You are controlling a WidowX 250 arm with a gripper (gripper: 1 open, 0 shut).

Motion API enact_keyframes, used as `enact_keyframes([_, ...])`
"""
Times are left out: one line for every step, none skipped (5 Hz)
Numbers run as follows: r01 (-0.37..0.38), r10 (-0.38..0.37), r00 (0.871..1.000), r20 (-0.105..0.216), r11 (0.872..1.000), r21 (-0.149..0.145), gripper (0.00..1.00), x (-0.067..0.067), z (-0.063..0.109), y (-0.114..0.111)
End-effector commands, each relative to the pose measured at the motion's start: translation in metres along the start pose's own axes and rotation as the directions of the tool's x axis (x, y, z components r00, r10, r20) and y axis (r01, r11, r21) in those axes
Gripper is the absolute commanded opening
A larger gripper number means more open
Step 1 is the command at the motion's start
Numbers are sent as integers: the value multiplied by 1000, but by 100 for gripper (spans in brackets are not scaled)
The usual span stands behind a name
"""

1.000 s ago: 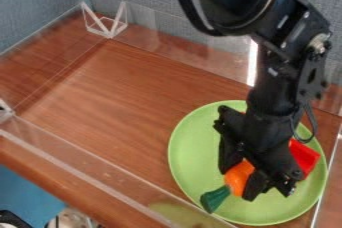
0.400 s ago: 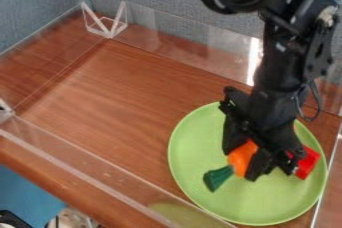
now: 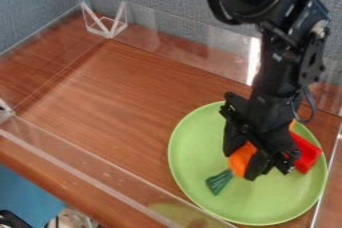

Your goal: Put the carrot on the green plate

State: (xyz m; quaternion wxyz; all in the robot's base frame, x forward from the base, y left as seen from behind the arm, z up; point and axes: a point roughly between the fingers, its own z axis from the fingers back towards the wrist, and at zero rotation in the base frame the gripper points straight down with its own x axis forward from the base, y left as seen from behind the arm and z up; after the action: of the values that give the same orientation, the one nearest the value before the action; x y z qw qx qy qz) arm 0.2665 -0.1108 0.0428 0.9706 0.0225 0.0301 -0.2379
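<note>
My claw [image 3: 257,162] has shifted slightly up-frame over the green plate [image 3: 194,144] at lower right, jaws pinched narrow on the carrot [image 3: 235,165], its green tip touching the plate.

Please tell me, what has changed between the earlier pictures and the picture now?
The gripper, still shut on the carrot, shifted slightly right and away over the green plate. The carrot's green stem now points down toward the plate. The red block and the wooden table stayed as before.
</note>
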Motion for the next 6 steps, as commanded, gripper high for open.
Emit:
enact_keyframes([55, -56, 997, 51, 998, 14, 100, 0, 13, -4])
enact_keyframes([114, -115, 992, 51, 993, 21, 0, -8, 15, -12])
enact_keyframes([48, -50, 997, 62, 998, 31, 0, -7, 17, -20])
enact_keyframes([-33, 30, 997, 75, 999, 41, 0, -2, 17, -20])
enact_keyframes([-116, 112, 990, 85, 992, 39, 0, 4, 12, -13])
enact_keyframes([-124, 121, 990, 74, 992, 34, 100, 9, 15, -21])
